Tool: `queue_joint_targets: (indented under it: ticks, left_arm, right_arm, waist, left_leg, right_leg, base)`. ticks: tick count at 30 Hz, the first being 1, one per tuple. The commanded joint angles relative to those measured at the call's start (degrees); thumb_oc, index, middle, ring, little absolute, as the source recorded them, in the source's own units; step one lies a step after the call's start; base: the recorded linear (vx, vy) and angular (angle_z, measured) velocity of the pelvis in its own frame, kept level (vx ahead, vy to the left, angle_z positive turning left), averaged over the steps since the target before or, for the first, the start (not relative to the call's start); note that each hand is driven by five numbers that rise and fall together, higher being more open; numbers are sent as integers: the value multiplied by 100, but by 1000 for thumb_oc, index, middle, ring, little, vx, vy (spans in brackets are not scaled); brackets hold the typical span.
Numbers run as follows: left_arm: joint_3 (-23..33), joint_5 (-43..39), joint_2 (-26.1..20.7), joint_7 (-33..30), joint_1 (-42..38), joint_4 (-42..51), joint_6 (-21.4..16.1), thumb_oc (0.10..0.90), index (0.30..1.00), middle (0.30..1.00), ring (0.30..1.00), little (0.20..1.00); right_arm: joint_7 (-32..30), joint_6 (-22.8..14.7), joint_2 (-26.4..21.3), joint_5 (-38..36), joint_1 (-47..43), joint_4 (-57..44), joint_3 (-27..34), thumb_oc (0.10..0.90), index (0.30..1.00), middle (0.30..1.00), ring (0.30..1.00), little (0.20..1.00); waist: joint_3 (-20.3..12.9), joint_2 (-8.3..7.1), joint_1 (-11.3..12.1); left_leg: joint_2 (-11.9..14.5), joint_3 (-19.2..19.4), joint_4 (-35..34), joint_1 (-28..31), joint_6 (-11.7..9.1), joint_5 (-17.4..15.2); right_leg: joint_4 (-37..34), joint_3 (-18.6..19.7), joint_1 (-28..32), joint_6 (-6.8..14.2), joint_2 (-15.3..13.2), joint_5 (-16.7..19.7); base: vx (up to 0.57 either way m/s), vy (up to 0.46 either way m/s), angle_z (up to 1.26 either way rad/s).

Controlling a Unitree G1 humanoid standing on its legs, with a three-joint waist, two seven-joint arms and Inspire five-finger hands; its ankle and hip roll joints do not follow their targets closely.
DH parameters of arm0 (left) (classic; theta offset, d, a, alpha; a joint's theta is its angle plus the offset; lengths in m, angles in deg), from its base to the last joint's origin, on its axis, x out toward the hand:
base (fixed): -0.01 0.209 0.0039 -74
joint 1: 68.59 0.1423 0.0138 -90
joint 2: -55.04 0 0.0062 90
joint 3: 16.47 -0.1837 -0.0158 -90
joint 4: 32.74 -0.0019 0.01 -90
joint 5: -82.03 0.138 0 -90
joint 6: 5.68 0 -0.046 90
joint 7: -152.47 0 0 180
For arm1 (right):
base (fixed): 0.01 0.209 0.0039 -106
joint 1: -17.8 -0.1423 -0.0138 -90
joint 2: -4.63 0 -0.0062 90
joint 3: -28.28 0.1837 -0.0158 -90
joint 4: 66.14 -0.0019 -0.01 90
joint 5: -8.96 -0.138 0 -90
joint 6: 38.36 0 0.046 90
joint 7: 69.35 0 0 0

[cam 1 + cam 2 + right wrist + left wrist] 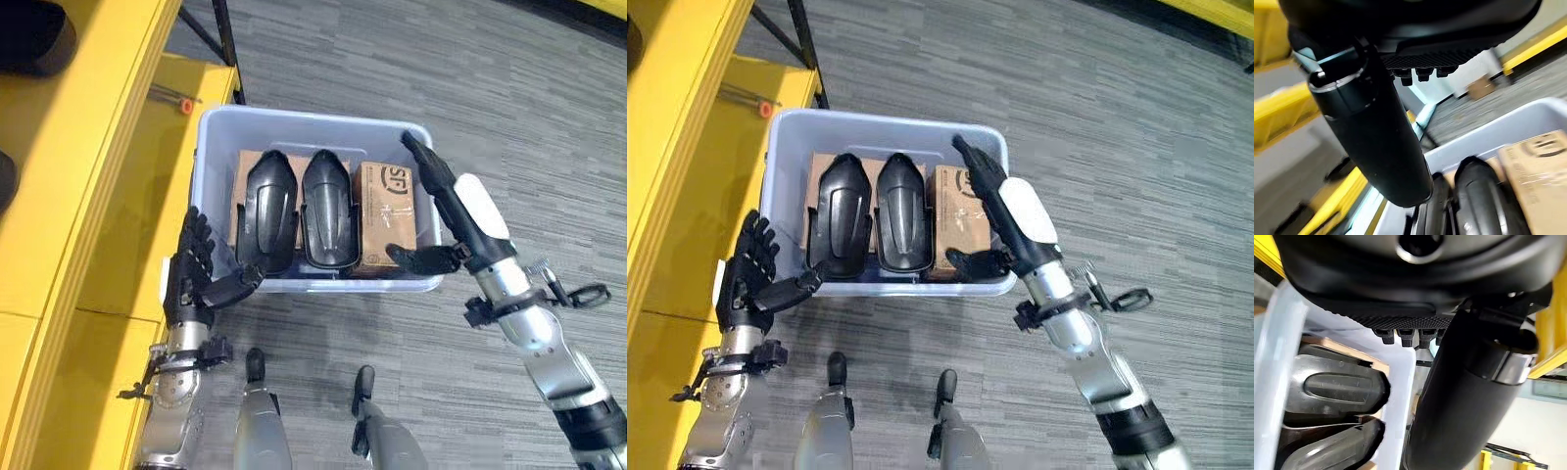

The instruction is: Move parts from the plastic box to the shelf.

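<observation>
A pale blue plastic box [313,119] sits between my two hands beside the yellow shelf [78,196]. Inside it lie two black moulded parts [266,211] [328,208] side by side, with a brown cardboard carton [387,211] to their right. My left hand [191,269] is open at the box's left wall, its thumb reaching to the front left corner. My right hand [460,220] is open with straight fingers along the right wall and its thumb at the front right corner. The left wrist view shows the box wall [1400,396] and a black part [1337,387] past the thumb.
The yellow shelf runs along the left, with a black frame leg [227,49] behind the box and a small orange-tipped item [184,105] on its lower level. A dark object [34,34] rests on the upper level. Grey carpet [441,69] spreads to the right.
</observation>
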Motion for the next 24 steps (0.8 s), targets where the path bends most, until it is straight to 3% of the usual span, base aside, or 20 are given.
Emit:
queue_joint_targets:
  ticks: [1,8,24]
  left_arm:
    - [250,102,-266,-341,-438,904,-814,900,1000,1000,1000,1000]
    - [184,15,-277,-595,-997,1273,-973,900,1000,1000,1000,1000]
    - [-65,-138,-288,-779,-1503,1534,-1110,900,1000,1000,1000,1000]
  right_arm:
    - [-539,-185,-35,257,-932,179,-151,900,1000,1000,1000,1000]
    - [-738,50,278,310,-2056,1043,-803,900,1000,1000,1000,1000]
    - [-1083,237,326,-312,-3132,2392,-1047,900,1000,1000,1000,1000]
  waist:
    - [-255,-23,83]
    - [-31,41,273]
    - [322,237,448]
  left_leg:
    - [208,-160,57,-443,-17,312]
    - [100,-267,65,-705,-16,343]
    - [-24,-382,309,-1189,35,267]
  right_leg:
    - [637,-168,496,236,-432,-610]
    - [600,-267,387,217,-453,-573]
    - [634,-356,138,196,-462,-557]
  base:
    - [-39,-29,8]
    - [-15,-5,12]
    - [-4,-3,5]
